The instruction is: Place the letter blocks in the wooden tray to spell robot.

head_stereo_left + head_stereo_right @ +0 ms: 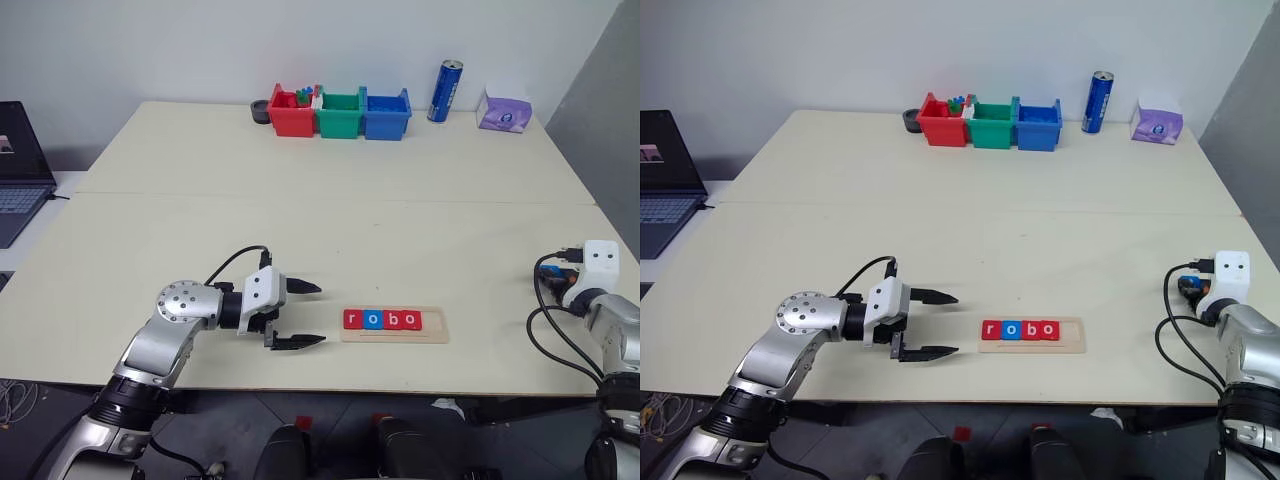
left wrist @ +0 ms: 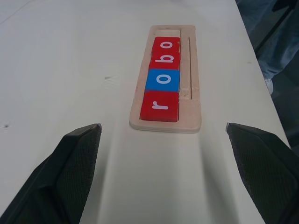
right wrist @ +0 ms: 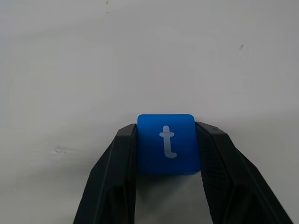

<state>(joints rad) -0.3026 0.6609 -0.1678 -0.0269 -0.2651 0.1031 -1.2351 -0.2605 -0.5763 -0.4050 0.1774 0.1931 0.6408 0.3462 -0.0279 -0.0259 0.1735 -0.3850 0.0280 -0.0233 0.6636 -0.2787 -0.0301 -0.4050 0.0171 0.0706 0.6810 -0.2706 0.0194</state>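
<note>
Pale unvarnished wooden tray (image 2: 164,125), matt; smooth satin-finish red and blue square letter blocks (image 2: 160,105); black textured rubbery fingers (image 3: 223,164).

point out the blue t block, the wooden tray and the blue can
blue t block (image 3: 166,143), right wrist view, on its top face by the letter
wooden tray (image 1: 437,323), left eye view, on its bare right end
blue can (image 1: 445,91), left eye view, on the middle of its side

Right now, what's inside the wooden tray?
The wooden tray holds four letter blocks reading r, o, b, o: red, blue, red, red. Its last slot is bare wood. The groove under the blocks is covered.
</note>
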